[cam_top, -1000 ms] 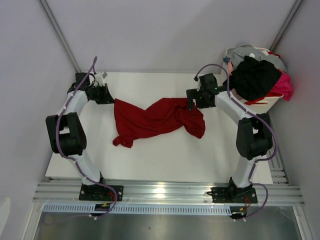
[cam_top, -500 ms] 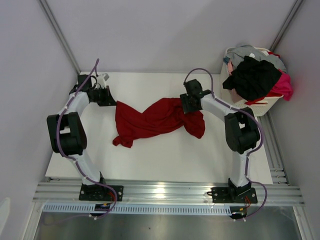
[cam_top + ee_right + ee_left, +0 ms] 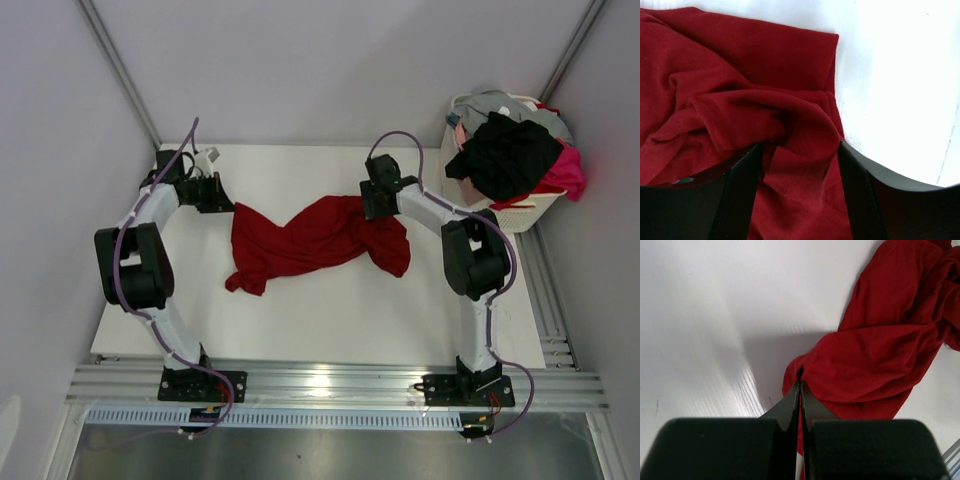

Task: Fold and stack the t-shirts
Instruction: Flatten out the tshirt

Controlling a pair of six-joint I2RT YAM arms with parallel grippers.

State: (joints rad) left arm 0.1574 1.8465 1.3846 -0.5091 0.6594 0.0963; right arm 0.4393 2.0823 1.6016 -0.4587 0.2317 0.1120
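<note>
A dark red t-shirt (image 3: 315, 240) lies crumpled and twisted across the middle of the white table (image 3: 320, 320). My left gripper (image 3: 224, 204) is shut on the shirt's left edge; in the left wrist view the jaws (image 3: 800, 385) pinch a fold of red cloth (image 3: 880, 350). My right gripper (image 3: 372, 208) is open at the shirt's upper right end. In the right wrist view its fingers (image 3: 747, 165) stand wide apart with a bunched fold of red cloth (image 3: 800, 150) between them. Other shirts, black (image 3: 510, 155), pink (image 3: 568, 172) and grey (image 3: 495, 100), are heaped in a basket.
A white laundry basket (image 3: 530, 208) stands off the table's back right corner, piled with clothes. Walls close in on the left, back and right. An aluminium rail (image 3: 330, 385) runs along the near edge by the arm bases.
My right gripper moved slightly left and down over the shirt's upper right end. The left gripper and the shirt's left end stayed almost still.
</note>
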